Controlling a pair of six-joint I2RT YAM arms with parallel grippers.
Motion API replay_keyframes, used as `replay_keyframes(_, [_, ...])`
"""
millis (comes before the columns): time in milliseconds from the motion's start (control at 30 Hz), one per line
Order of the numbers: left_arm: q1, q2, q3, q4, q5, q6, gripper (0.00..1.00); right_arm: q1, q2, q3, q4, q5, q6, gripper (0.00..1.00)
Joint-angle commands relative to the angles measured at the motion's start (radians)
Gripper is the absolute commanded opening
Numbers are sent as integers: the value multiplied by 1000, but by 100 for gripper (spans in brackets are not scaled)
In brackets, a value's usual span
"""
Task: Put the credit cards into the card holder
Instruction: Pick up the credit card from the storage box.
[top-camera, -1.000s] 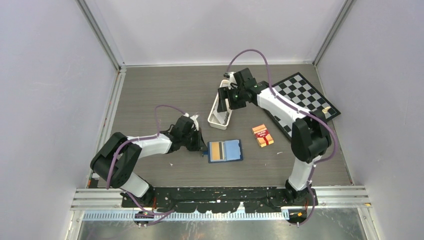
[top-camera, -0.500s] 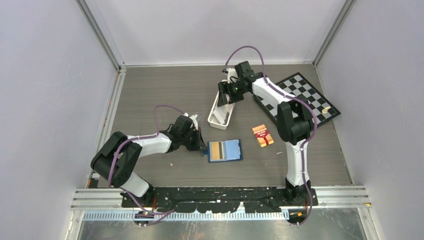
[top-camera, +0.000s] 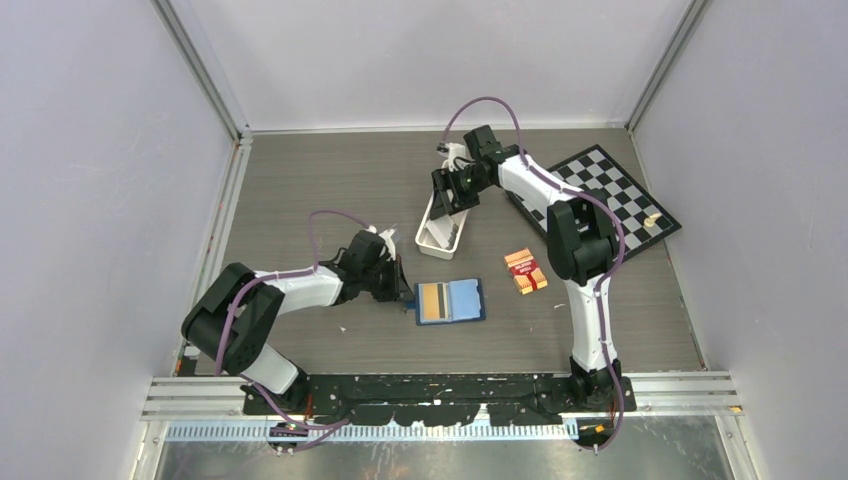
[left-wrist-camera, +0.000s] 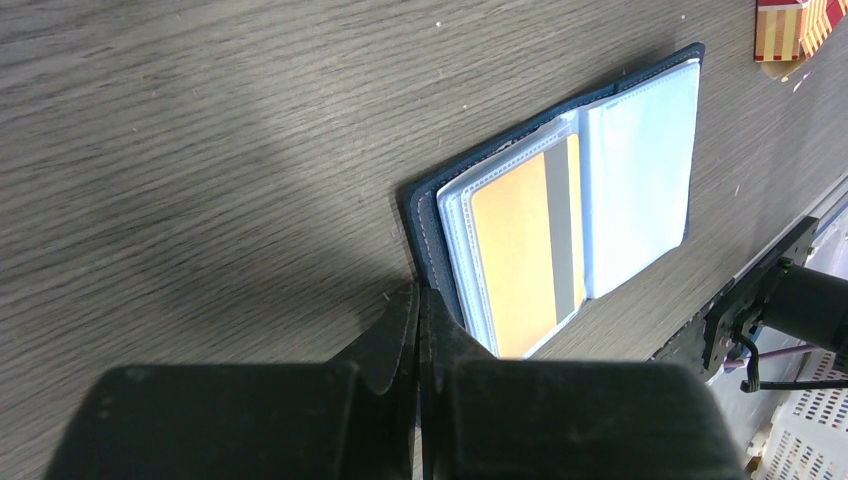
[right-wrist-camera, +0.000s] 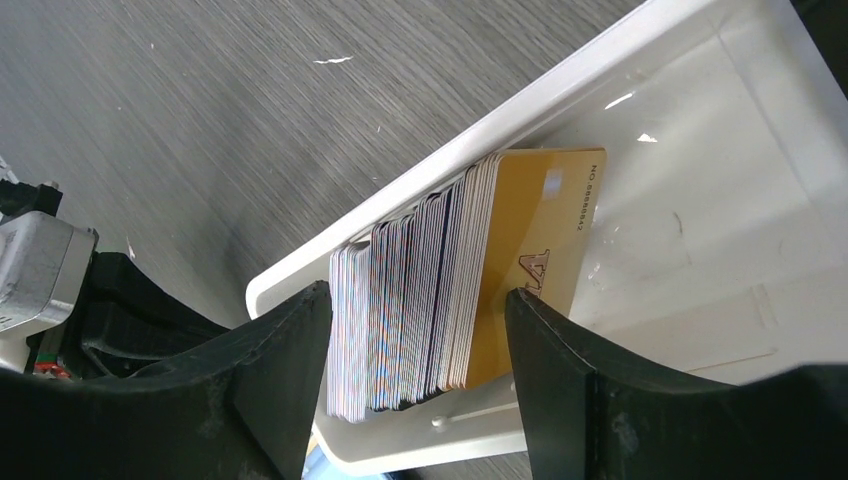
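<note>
The credit cards (right-wrist-camera: 430, 290) stand on edge as a tight stack in the white tray (right-wrist-camera: 700, 120), just beyond the card holder (left-wrist-camera: 640, 170). The right gripper (right-wrist-camera: 415, 305) straddles the whole stack, jaws wide and clamping nothing. The left gripper (left-wrist-camera: 420, 310), jaws pressed together on a thin blue tab, has its tips against the card holder's left edge. The holder lies open there, with a gold card (left-wrist-camera: 515, 260) in one sleeve. The cards look light, stiff and slick, so a squeezed stack would likely fan or slip. Pinching a single outer card by its faces near the top edge seems safer.
</note>
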Motion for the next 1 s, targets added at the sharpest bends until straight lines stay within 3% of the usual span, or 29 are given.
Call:
replay_keyframes(0, [13,28,-38,-94,-83,54,0,18,1,5,-76,-74,-10,67])
replay_keyframes(200, [16,27,-43,-90,-83,52,0,19,-43,-10,-56,-89,-2,62])
replay_keyframes(633, [17,20,-48,-92,-85,51,0,18,-30,-2,-55,-73,14,27])
replay_keyframes(967, [19,18,-50,-93,-86,51,0,13,-38,-3,-54,-61,19,14])
